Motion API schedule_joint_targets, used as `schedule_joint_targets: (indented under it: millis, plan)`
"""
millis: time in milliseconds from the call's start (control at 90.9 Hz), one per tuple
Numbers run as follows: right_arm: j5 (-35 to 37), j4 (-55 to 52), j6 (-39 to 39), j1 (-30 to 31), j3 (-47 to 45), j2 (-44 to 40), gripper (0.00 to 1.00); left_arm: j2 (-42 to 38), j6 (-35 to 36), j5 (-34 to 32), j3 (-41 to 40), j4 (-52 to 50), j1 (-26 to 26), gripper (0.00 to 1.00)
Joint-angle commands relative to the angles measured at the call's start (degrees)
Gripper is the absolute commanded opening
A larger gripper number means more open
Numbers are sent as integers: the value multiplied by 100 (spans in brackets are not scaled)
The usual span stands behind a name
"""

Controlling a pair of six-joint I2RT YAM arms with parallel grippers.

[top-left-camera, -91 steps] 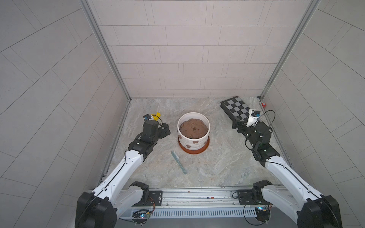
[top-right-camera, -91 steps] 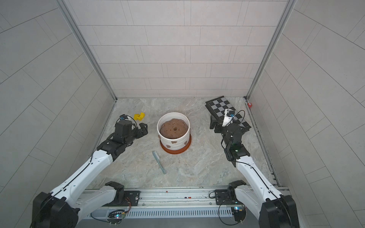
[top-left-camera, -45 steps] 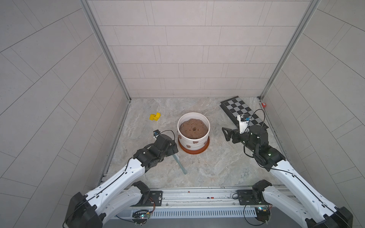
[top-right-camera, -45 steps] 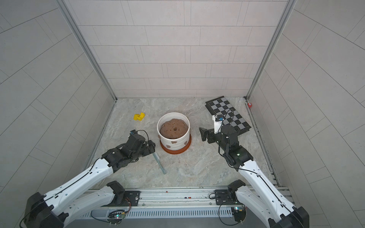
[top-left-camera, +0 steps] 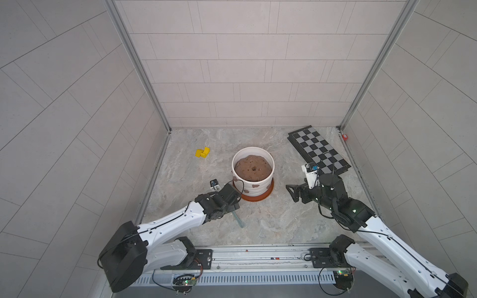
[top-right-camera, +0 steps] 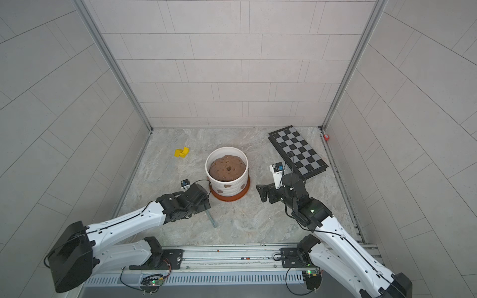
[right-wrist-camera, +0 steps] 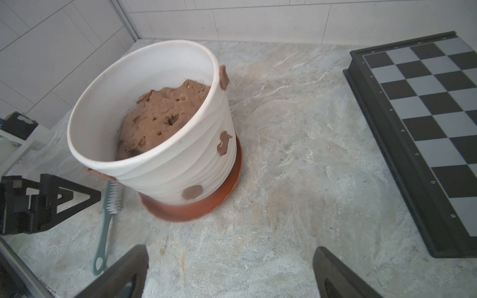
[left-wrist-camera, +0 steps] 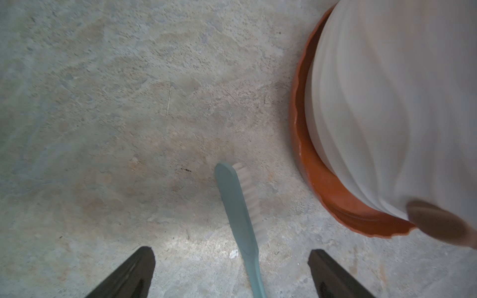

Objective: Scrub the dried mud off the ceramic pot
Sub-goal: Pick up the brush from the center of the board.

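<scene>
The white ceramic pot [top-left-camera: 265, 183] stands mid-floor on an orange saucer [top-left-camera: 258, 198], with a brown mound inside. Dried mud shows as brown patches on its wall [right-wrist-camera: 192, 192] [right-wrist-camera: 223, 144] [top-left-camera: 255, 185]. A teal brush [left-wrist-camera: 240, 214] with white bristles lies flat on the floor just front-left of the saucer [left-wrist-camera: 322, 185]. My left gripper [left-wrist-camera: 232, 254] hangs open low over the brush handle, one finger on each side, not touching it. My right gripper [right-wrist-camera: 231, 251] is open and holds nothing, right of the pot [right-wrist-camera: 180, 165] and pointing at it.
A black-and-grey chessboard [top-left-camera: 318, 149] lies at the back right, near my right arm. Two yellow blocks [top-left-camera: 202, 152] sit at the back left. Tiled walls enclose three sides, and a metal rail [top-left-camera: 258, 255] runs along the front.
My left arm has swung from the yellow blocks at the back left down to the brush beside the pot. My right arm has moved from the chessboard toward the pot.
</scene>
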Motion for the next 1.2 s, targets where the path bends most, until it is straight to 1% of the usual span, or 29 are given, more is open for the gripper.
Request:
schedule_joint_targets:
  millis: [0,77,209,319,374,550,583,671,704,748,847,902,1001,1189]
  plan:
    - [171,-285,147,181,-41,-151,100,309,-352,-111,29,250,-156,93]
    - [207,-368,220,325,-64,-221,100,597,-524,-317,157,75,-353,90]
    - [362,-431,283,549,-102,-249,100,943,-822,-358,178,60,-653,85]
    - [454,-444,298,631,-259,-253,100,1200,-1018,-424,226,38,-901,79]
    - [470,-444,291,649,-265,-255,100,1352,-1134,-478,279,-48,-915,74]
    - [457,-418,332,690,-309,-256,100,1694,-1054,-516,481,-63,-912,61]
    - [449,-397,345,695,-315,-256,100,1730,-1056,-517,477,-50,-915,56]
    - [435,-373,366,706,-335,-247,100,1789,-1057,-508,445,-21,-914,50]
    - [412,-367,368,712,-335,-239,100,1815,-1042,-509,460,-16,-912,46]
    - [385,-363,385,721,-335,-232,100,1857,-1024,-501,486,-11,-916,43]
    - [334,-346,416,754,-344,-229,100,1946,-1012,-454,492,39,-910,39]
    - [324,-353,437,769,-359,-234,100,1978,-992,-431,493,64,-912,35]
    - [329,-358,472,789,-390,-246,100,2012,-995,-401,471,102,-915,31]
    - [329,-332,551,843,-470,-290,100,2052,-1001,-329,408,209,-913,15]
